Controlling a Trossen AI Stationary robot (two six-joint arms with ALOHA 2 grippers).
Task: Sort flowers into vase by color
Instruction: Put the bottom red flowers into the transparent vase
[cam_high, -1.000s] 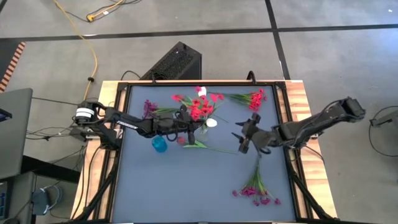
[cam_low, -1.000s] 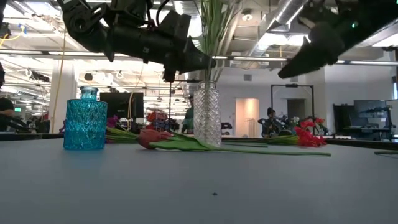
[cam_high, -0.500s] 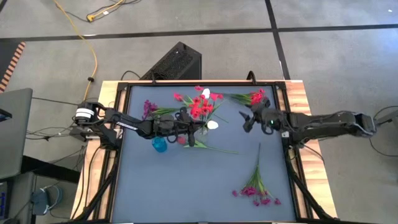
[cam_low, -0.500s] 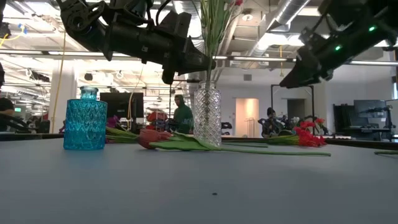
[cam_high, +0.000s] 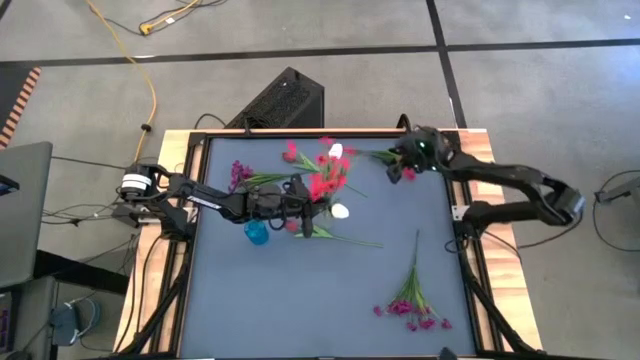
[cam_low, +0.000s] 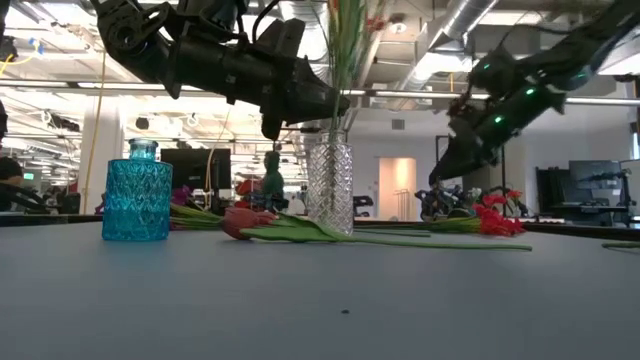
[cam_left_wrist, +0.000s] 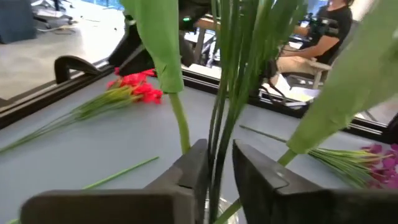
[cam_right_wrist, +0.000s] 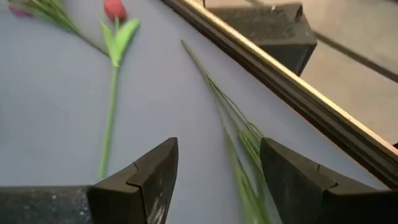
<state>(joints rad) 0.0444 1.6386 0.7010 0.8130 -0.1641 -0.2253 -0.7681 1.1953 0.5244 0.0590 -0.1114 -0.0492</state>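
From above, the left gripper (cam_high: 305, 205) sits over the clear vase (cam_high: 318, 203) near the table's centre, its fingers a little apart around the green stems of the red flowers (cam_high: 322, 180) already standing in it. A blue vase (cam_high: 256, 232) is at about seven o'clock from it, just beside. The right gripper (cam_high: 400, 165) hovers at the two o'clock corner of the table (cam_high: 300, 300) over a red sprig (cam_high: 408, 172). A magenta sprig (cam_high: 412, 300) lies at five o'clock, another purple cluster (cam_high: 238, 172) at ten o'clock.

At table height, the clear vase (cam_low: 329, 187) stands upright with stems rising from it; a tulip (cam_low: 300, 228) lies flat at its foot.

The left wrist camera shows the fingers (cam_left_wrist: 186, 174) narrowly parted with the stems (cam_left_wrist: 227, 87) running between them; whether they pinch, I cannot tell.

The right wrist camera shows wide-open fingers (cam_right_wrist: 155, 174) above a thin green stem (cam_right_wrist: 239, 137), holding nothing.

To do this well, I judge the right gripper should drop straight onto the stem, not the blossoms, and close near its middle, while the left lets go gently so the vase stays upright.

No readable writing or brand shows anywhere.
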